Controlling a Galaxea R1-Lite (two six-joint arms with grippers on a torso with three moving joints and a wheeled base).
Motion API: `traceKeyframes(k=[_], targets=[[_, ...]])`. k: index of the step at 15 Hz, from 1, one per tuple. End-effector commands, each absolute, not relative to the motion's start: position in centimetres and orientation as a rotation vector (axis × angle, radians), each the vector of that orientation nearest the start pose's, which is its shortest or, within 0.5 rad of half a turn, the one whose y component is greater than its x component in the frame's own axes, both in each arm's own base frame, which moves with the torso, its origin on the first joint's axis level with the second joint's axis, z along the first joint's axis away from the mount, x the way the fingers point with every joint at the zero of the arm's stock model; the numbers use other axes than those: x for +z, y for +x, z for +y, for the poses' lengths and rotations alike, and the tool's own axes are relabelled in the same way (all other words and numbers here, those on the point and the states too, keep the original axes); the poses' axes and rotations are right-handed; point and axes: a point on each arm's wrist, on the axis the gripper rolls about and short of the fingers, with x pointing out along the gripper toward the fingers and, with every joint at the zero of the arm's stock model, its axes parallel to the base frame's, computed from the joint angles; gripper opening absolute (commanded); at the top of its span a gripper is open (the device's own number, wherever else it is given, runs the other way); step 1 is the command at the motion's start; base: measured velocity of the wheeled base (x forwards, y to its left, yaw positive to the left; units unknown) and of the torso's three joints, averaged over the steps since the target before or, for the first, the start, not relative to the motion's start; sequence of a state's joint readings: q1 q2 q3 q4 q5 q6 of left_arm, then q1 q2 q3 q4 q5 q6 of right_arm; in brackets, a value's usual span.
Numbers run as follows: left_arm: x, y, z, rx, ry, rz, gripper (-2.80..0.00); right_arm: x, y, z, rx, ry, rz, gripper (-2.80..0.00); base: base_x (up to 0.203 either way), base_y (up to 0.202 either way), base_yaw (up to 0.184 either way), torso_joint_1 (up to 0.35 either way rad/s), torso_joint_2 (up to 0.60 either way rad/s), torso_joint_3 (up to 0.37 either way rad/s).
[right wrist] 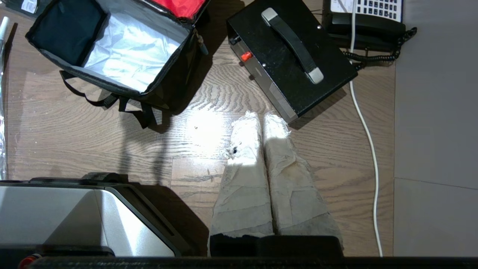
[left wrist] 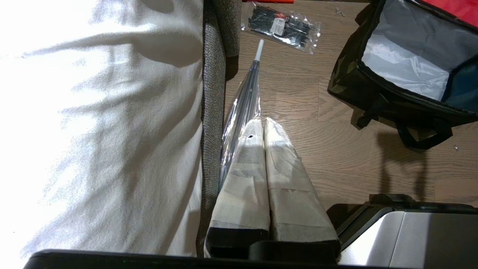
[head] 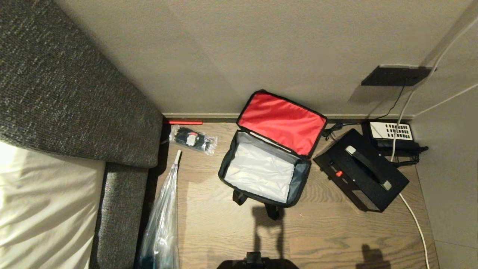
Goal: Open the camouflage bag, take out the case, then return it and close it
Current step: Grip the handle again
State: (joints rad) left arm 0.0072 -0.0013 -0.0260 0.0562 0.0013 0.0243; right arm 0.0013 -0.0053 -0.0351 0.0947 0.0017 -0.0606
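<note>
While beside case (head: 361, 170): phone (head: 391, 135), cable (head: 414, 220).

Dim warm light, glare on bedsheet (left wrist: 93, 112), hard shadows on floor (head: 231, 224).

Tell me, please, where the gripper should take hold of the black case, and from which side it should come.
Probably the long top handle of the case, taken from above: the case lies flat on the floor, handle upward, with nothing over it. The jaws should close across the handle's narrow width.
</note>
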Motion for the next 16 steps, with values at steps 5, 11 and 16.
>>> traceKeyframes(k=[5,11,16], targets=[[7.67,-2.49,-0.02,0.009,0.024,0.032,-2.80,7.54,-2.59,0.00,0.005,-0.061,0.058,-2.80,0.000,0.000,0.000,0.000,0.00,0.000],[7.69,-2.49,-0.02,0.009,0.024,0.031,-2.80,7.54,-2.59,0.00,0.005,-0.061,0.058,-2.80,0.000,0.000,0.000,0.000,0.00,0.000],[7.69,-2.49,-0.02,0.009,0.024,0.031,-2.80,7.54,-2.59,0.00,0.005,-0.061,0.058,-2.80,0.000,0.000,0.000,0.000,0.00,0.000]])
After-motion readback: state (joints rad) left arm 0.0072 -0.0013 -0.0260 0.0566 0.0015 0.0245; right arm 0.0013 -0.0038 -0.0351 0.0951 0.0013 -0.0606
